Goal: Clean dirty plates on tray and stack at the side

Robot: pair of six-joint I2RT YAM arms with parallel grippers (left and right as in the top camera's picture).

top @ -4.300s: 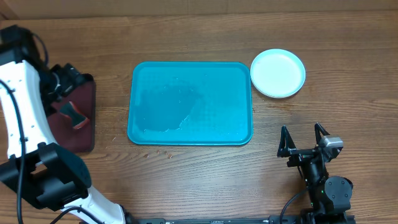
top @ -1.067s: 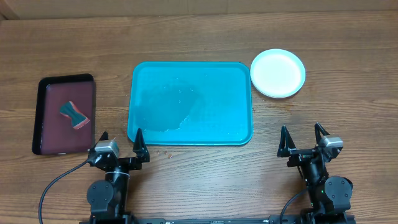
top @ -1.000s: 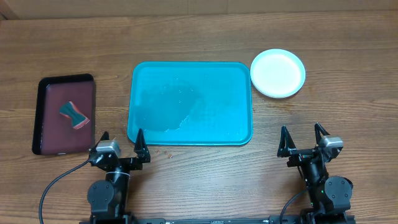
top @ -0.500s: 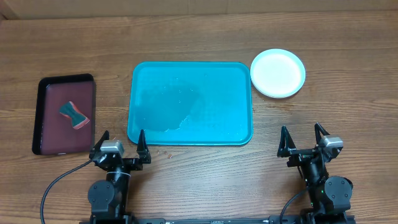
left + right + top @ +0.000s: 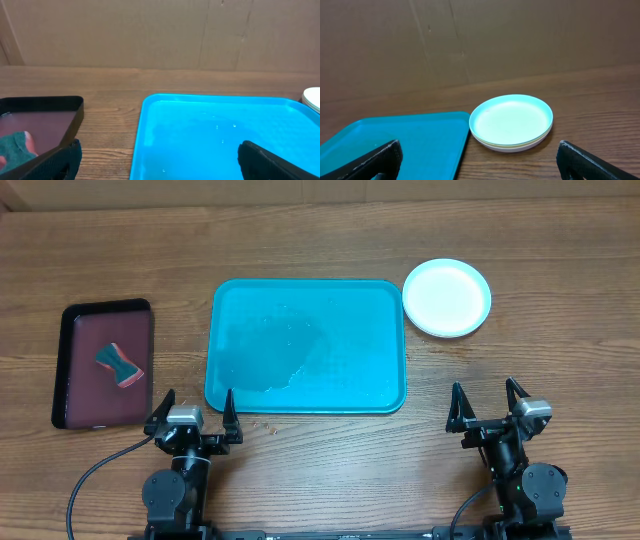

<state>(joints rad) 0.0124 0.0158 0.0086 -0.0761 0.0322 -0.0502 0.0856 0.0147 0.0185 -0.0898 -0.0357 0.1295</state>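
The turquoise tray [image 5: 306, 345] lies mid-table with nothing on it but wet streaks; it also shows in the left wrist view [image 5: 225, 135] and the right wrist view [image 5: 395, 140]. The plates [image 5: 446, 297] sit in one stack on the table right of the tray's far corner, pale blue on top, no smears showing; the stack shows in the right wrist view [image 5: 512, 121]. My left gripper [image 5: 193, 412] is open and empty at the near-left tray corner. My right gripper [image 5: 487, 406] is open and empty, near of the stack.
A dark maroon black-rimmed tray [image 5: 68, 370] at the left holds a teal and red sponge [image 5: 119, 364]. Its corner [image 5: 60, 107] shows in the left wrist view. A cardboard wall [image 5: 480, 35] stands behind the table.
The left arm came back from the maroon tray to its rest pose at the front. In the last second its gripper only shifted slightly right. The right arm stayed still.
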